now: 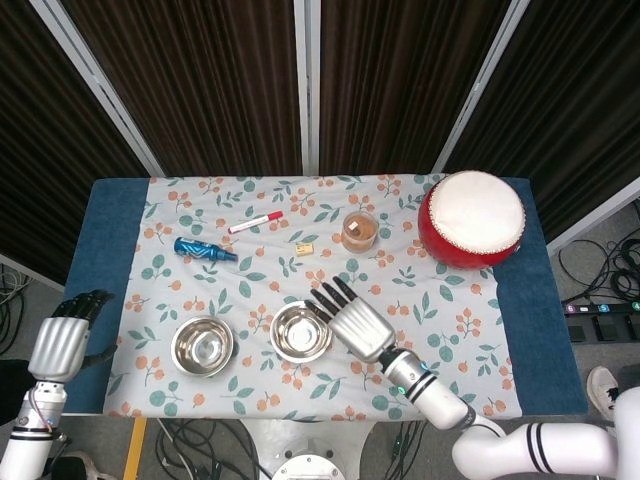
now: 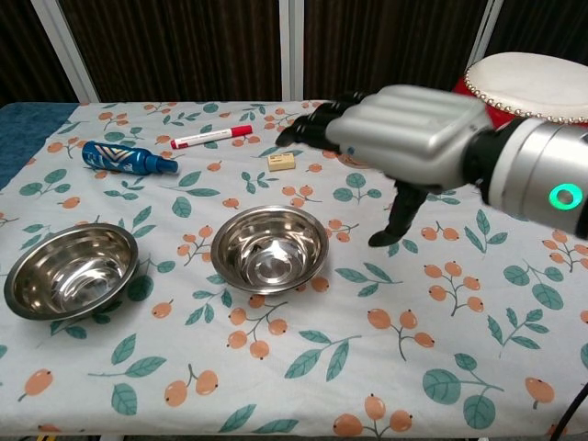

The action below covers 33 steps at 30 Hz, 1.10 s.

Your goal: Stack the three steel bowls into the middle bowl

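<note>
Two nested steel bowls sit in the middle of the floral cloth and look like one bowl. Another steel bowl stands alone to their left. My right hand hovers just right of the nested pair and above it, fingers spread and holding nothing. My left hand hangs over the table's left edge, empty, its fingers loosely bent. The chest view does not show it.
A red drum stands at the back right, with a small jar left of it. A blue bottle, a red marker and a small block lie further back.
</note>
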Available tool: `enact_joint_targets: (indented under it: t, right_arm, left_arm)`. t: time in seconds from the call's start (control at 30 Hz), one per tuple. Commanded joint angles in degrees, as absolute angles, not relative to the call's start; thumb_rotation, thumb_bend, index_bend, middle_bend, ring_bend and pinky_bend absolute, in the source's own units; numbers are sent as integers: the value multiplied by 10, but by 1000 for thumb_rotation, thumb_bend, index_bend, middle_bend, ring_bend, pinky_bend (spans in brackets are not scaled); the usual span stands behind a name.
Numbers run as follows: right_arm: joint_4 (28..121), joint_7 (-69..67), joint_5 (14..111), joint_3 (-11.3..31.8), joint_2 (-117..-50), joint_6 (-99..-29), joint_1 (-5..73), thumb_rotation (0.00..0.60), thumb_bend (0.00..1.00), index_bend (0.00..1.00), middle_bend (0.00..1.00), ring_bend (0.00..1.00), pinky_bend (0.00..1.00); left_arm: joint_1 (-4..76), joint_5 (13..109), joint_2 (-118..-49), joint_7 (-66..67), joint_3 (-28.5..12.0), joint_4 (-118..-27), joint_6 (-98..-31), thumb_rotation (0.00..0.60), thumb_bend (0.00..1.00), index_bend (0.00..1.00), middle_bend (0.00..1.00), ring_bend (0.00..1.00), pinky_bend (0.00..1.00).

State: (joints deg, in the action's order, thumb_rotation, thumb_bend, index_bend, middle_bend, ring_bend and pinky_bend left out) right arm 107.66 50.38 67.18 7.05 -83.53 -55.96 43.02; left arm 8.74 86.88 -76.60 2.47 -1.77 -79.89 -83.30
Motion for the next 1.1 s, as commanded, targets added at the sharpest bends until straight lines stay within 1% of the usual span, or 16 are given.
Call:
enact_joint_targets:
  t: [0.03, 0.2, 0.47, 0.67, 0.77, 0.97, 1.1]
  right_arm:
    - [1132, 503, 685, 67, -778, -612, 404, 600, 0, 50, 41, 0, 0]
    - [1154, 449, 718, 70, -733, -653, 377, 600, 0, 48, 44, 0, 0]
    - [1153, 384, 726, 73, -692, -665, 359, 600, 0, 47, 38, 0, 0]
    - [1151, 353, 740, 73, -672, -682, 344, 600, 0, 48, 33, 0, 0]
    - [1147, 343, 737, 75, -665, -690, 336, 600, 0, 47, 34, 0, 0]
    - [1135, 326, 732, 79, -662, -693, 331, 600, 0, 48, 34, 0, 0]
    - [1126, 320, 728, 79, -665, -688, 331, 600, 0, 48, 34, 0, 0]
  left_arm:
    - [93, 879, -759, 32, -9, -815, -822, 600, 97, 277, 320, 244, 323]
    - [103, 908, -751, 55, 17, -846, -797, 600, 106, 300, 365, 280, 361]
    - [136, 952, -762, 114, 47, -888, -738, 600, 130, 332, 383, 302, 386]
    - [161, 974, -782, 149, 53, -881, -704, 600, 160, 358, 407, 334, 413]
    - [169, 976, -790, 154, 57, -877, -690, 600, 193, 378, 427, 352, 427]
    - [170, 977, -798, 156, 67, -866, -684, 600, 203, 385, 430, 355, 429]
    - [168, 971, -808, 152, 67, -850, -685, 600, 203, 413, 447, 375, 446]
